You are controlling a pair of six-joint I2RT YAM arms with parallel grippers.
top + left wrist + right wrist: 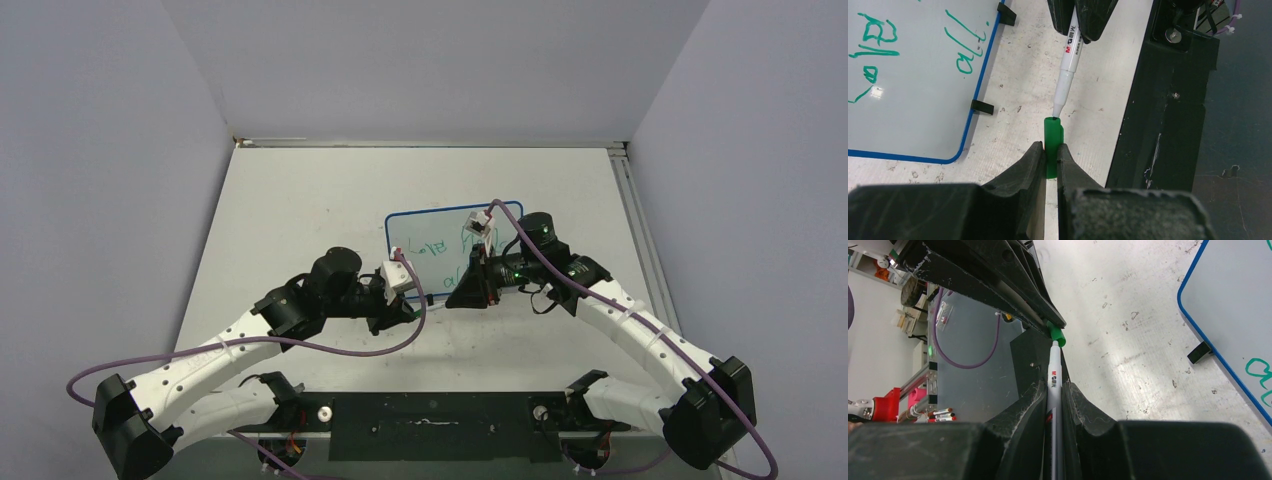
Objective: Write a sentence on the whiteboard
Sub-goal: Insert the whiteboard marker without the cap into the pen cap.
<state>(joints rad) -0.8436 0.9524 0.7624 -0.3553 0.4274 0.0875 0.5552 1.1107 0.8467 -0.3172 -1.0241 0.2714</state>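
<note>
1. Both arms bend inward from the near edge of the table (300, 200), so their grippers meet tip to tip low over it.
2. The left gripper (1049, 152) is clamped on a green cap (1052, 131), whose open mouth faces the other arm.
3. The right gripper (1054, 390) is closed around a white marker (1054, 365), whose tip sits at the cap's mouth.
4. Just beyond them the whiteboard (420, 228) lies flat, its black feet toward the grippers, with the sentence (965, 57) in green on it.

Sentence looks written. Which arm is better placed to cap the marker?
Likely right: the right gripper holds the white plastic marker pen, tip at the mouth of the green plastic cap pinched in the left gripper.
</note>
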